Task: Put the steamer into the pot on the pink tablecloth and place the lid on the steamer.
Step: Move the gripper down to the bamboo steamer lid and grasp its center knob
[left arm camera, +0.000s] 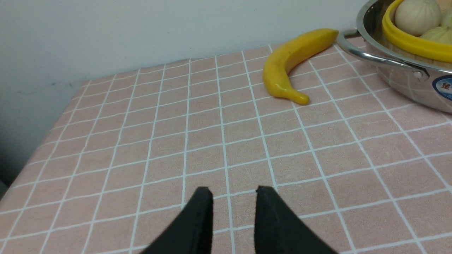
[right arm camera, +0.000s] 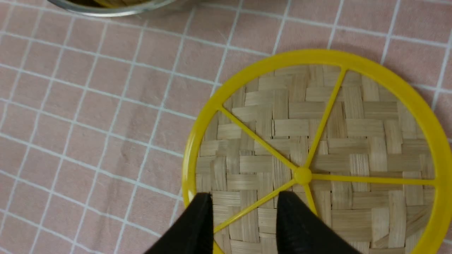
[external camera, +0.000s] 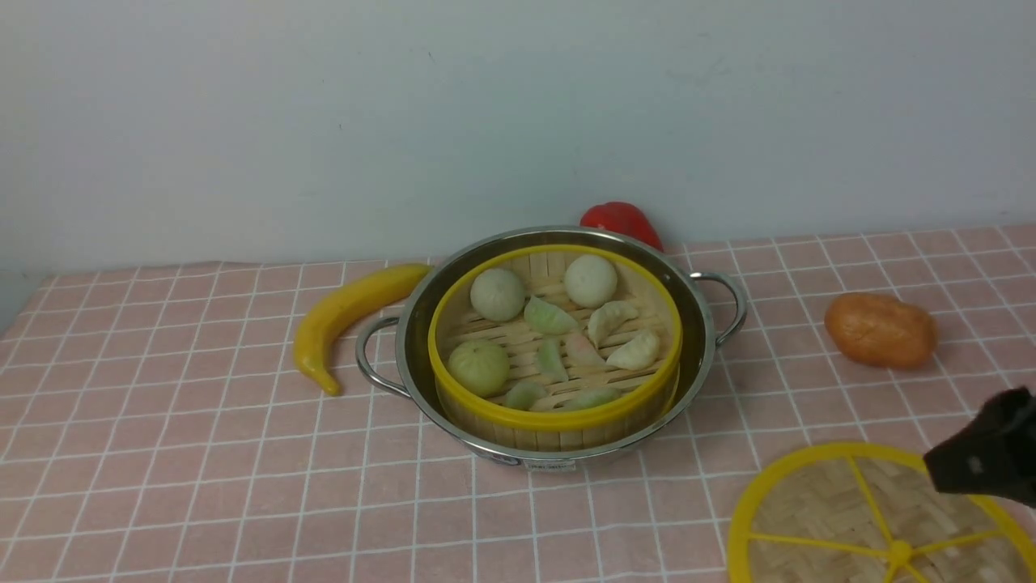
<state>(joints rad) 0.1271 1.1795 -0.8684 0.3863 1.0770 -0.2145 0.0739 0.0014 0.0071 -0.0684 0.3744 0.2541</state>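
The steamer point(external camera: 555, 344), a bamboo basket with a yellow rim and pale buns and dumplings, sits inside the steel pot point(external camera: 704, 340) on the pink tablecloth point(external camera: 202, 470). The lid point(external camera: 817, 506), a woven disc with yellow rim and spokes, lies flat on the cloth at the front right. My right gripper point(right arm camera: 244, 197) hovers open over the lid point(right arm camera: 353, 141), one spoke showing between its fingers; in the front view it is a black shape point(external camera: 983, 453) over the lid's far right part. My left gripper point(left arm camera: 233, 192) stands open above bare cloth, left of the pot point(left arm camera: 395, 70).
A yellow banana point(external camera: 348, 316) lies just left of the pot's handle. A red pepper point(external camera: 622, 220) sits behind the pot by the wall. An orange-brown potato point(external camera: 880, 329) lies at the right. The cloth's left edge point(left arm camera: 31, 155) drops off beside the wall.
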